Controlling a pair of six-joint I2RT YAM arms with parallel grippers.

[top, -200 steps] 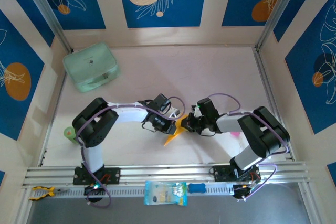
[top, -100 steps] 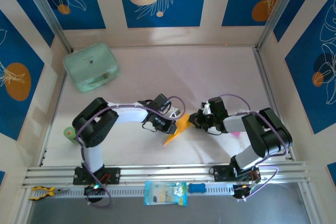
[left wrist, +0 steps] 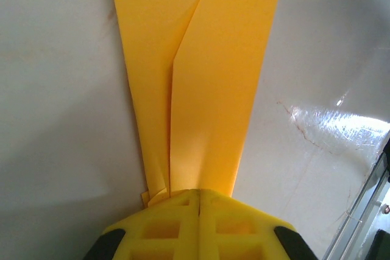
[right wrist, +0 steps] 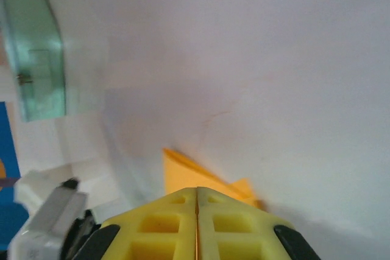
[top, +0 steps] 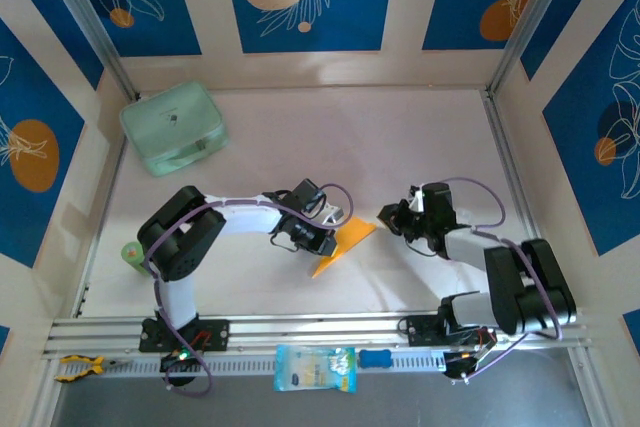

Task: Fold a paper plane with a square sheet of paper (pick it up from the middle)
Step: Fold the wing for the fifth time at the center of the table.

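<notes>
The sheet of paper (top: 347,244) lies on the table as a creased, pointed orange-yellow shape, its wide end toward the right. My left gripper (top: 318,238) is shut, its closed fingertips resting on the paper's left edge. In the left wrist view the paper (left wrist: 201,77) fans out flat from under the shut gripper (left wrist: 199,194), with a fold line up its middle. My right gripper (top: 392,217) is shut and stands a short way right of the paper, not touching it. In the right wrist view the paper (right wrist: 186,175) lies just beyond the shut gripper (right wrist: 197,190).
A mint-green case (top: 172,127) stands at the back left, and also shows as the case (right wrist: 36,59) in the right wrist view. A pale blue packet (top: 315,367), a blue piece (top: 375,358) and yellow-handled pliers (top: 78,367) lie along the front rail. A small green object (top: 130,254) sits at the left edge.
My right gripper has drawn back to the right, off the paper, and more of the paper's wide end now shows. The left gripper has stayed put.
</notes>
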